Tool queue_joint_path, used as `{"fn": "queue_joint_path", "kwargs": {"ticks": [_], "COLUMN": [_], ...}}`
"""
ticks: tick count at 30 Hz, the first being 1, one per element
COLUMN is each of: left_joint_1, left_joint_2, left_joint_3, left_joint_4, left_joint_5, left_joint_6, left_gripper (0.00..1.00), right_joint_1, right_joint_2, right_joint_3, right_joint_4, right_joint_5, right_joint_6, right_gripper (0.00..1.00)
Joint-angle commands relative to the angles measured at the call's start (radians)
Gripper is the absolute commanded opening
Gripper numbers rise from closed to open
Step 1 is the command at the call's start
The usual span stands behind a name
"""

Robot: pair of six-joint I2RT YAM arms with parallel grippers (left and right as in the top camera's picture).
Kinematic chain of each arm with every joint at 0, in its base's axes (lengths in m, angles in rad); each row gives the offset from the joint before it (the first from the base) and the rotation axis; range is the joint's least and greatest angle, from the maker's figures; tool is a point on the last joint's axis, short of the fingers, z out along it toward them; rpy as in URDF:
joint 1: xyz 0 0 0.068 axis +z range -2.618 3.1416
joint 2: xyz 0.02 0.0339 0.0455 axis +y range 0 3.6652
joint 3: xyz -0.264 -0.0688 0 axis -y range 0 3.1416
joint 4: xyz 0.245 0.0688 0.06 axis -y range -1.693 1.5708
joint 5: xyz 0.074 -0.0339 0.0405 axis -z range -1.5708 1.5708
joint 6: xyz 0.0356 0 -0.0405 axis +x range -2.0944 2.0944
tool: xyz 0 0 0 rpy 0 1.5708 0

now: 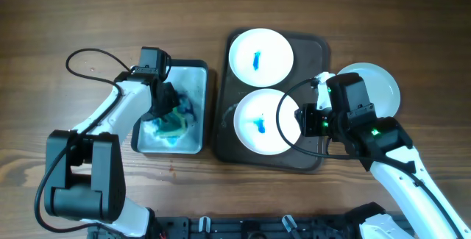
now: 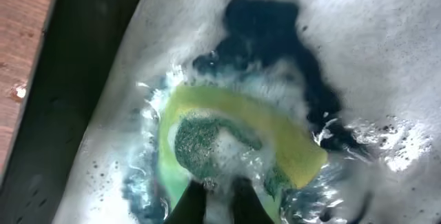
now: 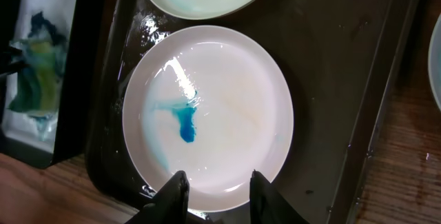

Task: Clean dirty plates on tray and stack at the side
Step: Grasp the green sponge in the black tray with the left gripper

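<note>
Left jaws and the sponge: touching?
Touching. The left wrist view shows the left gripper with its jaws closed on the bent yellow-green sponge, down in the foamy water.

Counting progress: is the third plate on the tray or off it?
Off: the plate lies on the table beside the tray, no smear visible.

Three white plates (image 1: 261,54) show, two of them blue-smeared. There are a dark brown tray (image 1: 313,46), a pale grey tray (image 1: 196,67) and one sponge (image 1: 172,126).
</note>
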Motion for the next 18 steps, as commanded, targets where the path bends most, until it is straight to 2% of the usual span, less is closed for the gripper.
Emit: {"fn": "queue_joint_path", "kwargs": {"ticks": [1, 3, 4, 7, 10, 13, 15, 18], "left_joint_1": [-0.002, -0.002, -0.002, -0.002, -0.003, -0.003, -0.003, -0.003], "left_joint_2": [-0.024, -0.058, -0.073, -0.114, -0.121, -0.119, -0.119, -0.119], "left_joint_3": [0.057, 0.105, 0.126, 0.15, 0.147, 0.101, 0.023, -0.084], "left_joint_4": [-0.101, -0.165, -0.196, -0.261, -0.32, -0.315, -0.241, -0.129], "left_joint_5": [-0.002, 0.027, 0.044, 0.092, 0.109, 0.108, 0.108, 0.108], "left_joint_6": [0.005, 0.005, 0.005, 0.005, 0.004, 0.004, 0.003, -0.003], "left_gripper": [0.18, 0.45, 0.53, 0.61, 0.61, 0.51, 0.41, 0.37], "right_joint_1": [0.0, 0.0, 0.0, 0.0, 0.0, 0.0, 0.0, 0.0], "right_joint_2": [0.006, 0.006, 0.006, 0.006, 0.006, 0.006, 0.006, 0.013], "right_joint_3": [0.015, 0.015, 0.015, 0.015, 0.015, 0.015, 0.011, 0.006], "right_joint_4": [-0.002, -0.003, -0.004, -0.008, -0.011, -0.02, -0.025, -0.035], "right_joint_5": [-0.017, -0.016, -0.016, -0.016, -0.016, -0.016, -0.016, -0.015], "right_joint_6": [0.012, 0.011, 0.012, 0.011, 0.012, 0.012, 0.011, 0.011], "right_gripper": [0.3, 0.3, 0.3, 0.3, 0.31, 0.31, 0.33, 0.35]}}
